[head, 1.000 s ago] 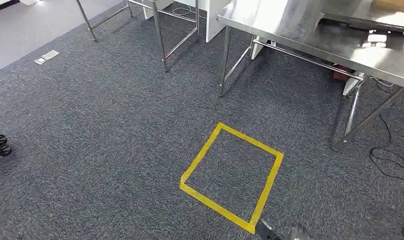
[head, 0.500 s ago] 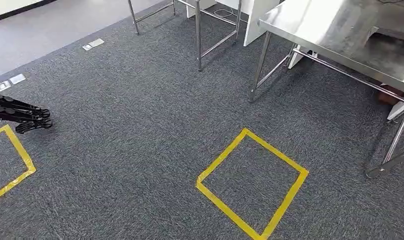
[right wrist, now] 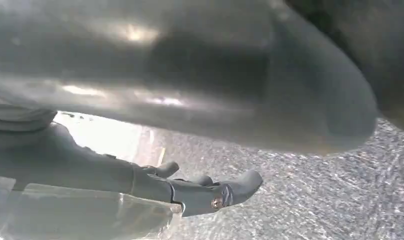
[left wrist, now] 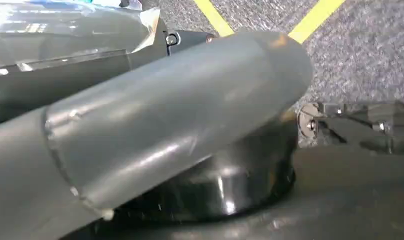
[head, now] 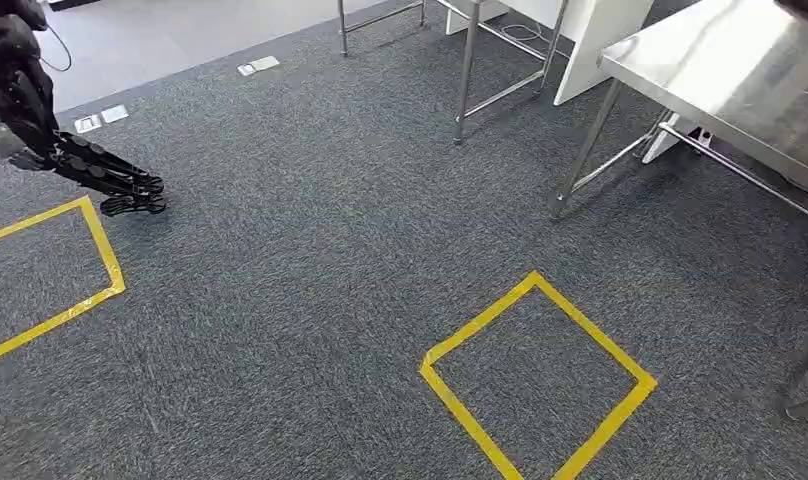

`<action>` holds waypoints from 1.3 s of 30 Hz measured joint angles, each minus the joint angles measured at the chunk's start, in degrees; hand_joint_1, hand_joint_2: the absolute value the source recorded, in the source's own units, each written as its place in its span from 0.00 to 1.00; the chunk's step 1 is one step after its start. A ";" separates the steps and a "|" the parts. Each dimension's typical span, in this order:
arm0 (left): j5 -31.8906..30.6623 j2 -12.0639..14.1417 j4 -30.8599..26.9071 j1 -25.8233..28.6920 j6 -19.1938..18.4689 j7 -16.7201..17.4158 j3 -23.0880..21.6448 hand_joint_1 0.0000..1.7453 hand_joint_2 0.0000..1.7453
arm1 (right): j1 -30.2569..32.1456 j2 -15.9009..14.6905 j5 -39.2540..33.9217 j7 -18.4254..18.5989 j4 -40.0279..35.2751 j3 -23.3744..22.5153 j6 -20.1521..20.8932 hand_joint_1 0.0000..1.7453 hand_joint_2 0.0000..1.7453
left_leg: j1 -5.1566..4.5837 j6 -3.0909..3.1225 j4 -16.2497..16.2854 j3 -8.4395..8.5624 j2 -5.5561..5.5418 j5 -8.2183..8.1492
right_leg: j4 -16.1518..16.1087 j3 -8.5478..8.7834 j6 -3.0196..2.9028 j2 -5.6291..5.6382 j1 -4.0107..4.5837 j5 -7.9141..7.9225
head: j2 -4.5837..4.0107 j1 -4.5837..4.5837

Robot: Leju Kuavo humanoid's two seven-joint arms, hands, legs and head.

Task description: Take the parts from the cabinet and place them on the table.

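Overhead, the head view takes in grey carpet [head: 310,250], a steel bench [head: 720,70] at the far right, two yellow tape squares [head: 593,327] [head: 104,250], and a black jointed thing [head: 110,180] at the left that I cannot identify. The wrist views add what it lacks. The left hand [left wrist: 180,125] has its thick grey thumb in front of its own clear-wrapped finger [left wrist: 65,25]. The right hand [right wrist: 190,190] has dark fingers [right wrist: 240,182] open over the floor, with the same clear wrapping [right wrist: 80,215] on the hand itself. Neither hand grips anything.
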 joint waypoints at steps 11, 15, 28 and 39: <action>-0.74 -0.20 0.09 -0.02 0.20 0.98 -0.92 0.00 0.00 | 0.08 -0.11 0.59 0.09 0.02 -0.70 -0.17 0.00 0.00 | 0.42 1.41 -0.62 -0.52 -8.50 1.77 | 2.43 -1.21 1.47 10.32 -0.95 -0.89 | 0.00 0.63; 0.07 -0.22 0.17 0.03 1.36 2.78 -1.25 0.00 0.00 | -0.14 0.09 2.69 -0.68 0.09 -0.44 -0.31 0.00 0.00 | 0.28 0.09 -0.76 -1.08 -10.10 2.33 | 0.69 -0.90 0.09 10.26 -0.44 -0.29 | 0.00 0.61; 3.00 -0.33 0.39 0.16 4.55 5.94 -0.81 0.00 0.00 | -0.08 0.07 7.50 -2.12 0.13 3.30 -0.11 0.00 0.00 | 0.49 -1.00 1.57 -0.32 0.92 0.55 | -0.11 0.28 -1.50 1.87 -0.27 -0.25 | 0.00 -0.17; 0.37 -0.57 0.50 0.10 1.09 6.43 -1.33 0.00 0.00 | -0.18 1.16 4.94 -1.07 0.15 3.89 -0.72 0.00 0.00 | 0.07 2.17 -1.02 -0.01 -5.37 1.36 | 17.88 -7.14 -0.01 7.21 -0.40 -8.37 | 0.00 0.46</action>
